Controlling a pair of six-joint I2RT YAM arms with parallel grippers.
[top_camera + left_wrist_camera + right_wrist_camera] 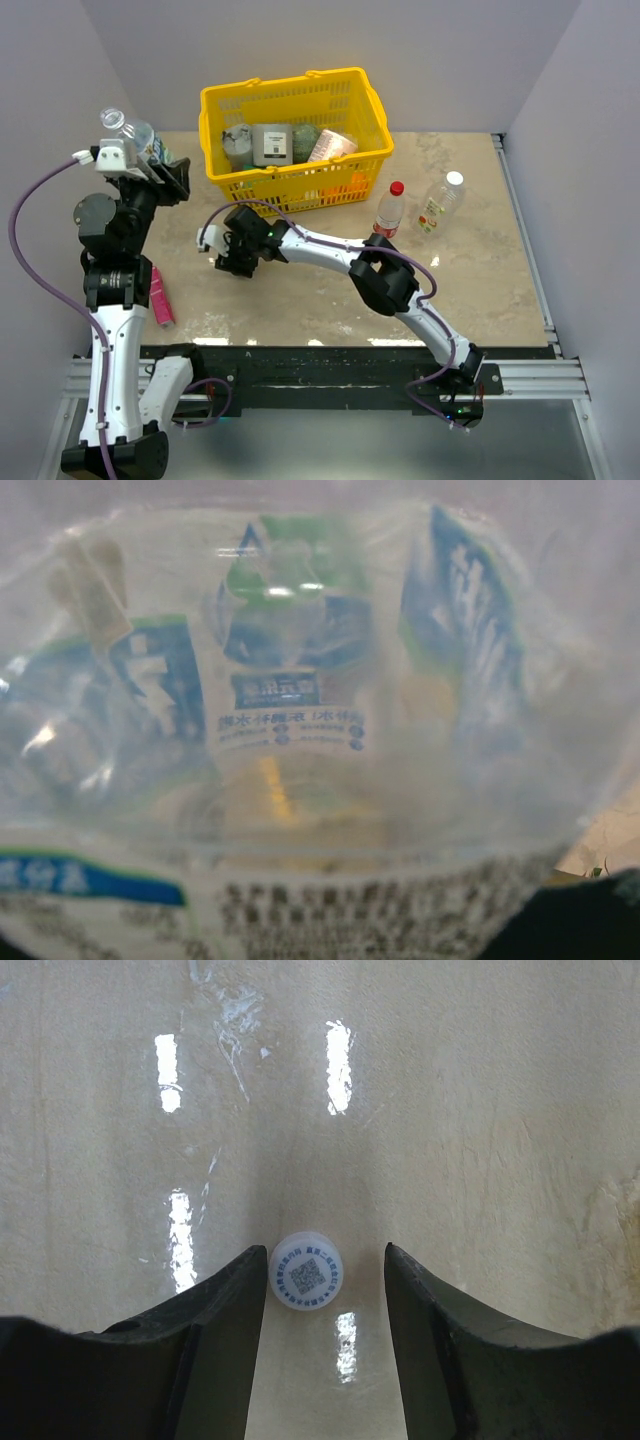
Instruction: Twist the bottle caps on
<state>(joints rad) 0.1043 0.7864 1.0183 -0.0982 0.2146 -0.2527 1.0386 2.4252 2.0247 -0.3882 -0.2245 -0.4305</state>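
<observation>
A white bottle cap (306, 1278) with a printed blue code lies flat on the table between the fingers of my right gripper (322, 1255). It sits close to the left finger (225, 1310), with a gap to the right one. That gripper (232, 258) is open and points down at the table left of centre. My left gripper (148, 158) is raised at the far left, shut on the short bottle with the bluish label (135, 132), whose label (290, 690) fills the left wrist view. A slim bottle (389, 212) wears a red cap (397, 187). A larger bottle (441, 204) wears a white cap (455, 179).
A yellow basket (300, 180) with jars and packets stands at the back centre, just behind my right gripper. A pink tube (160, 296) lies near the left arm. The two capped bottles stand right of the basket.
</observation>
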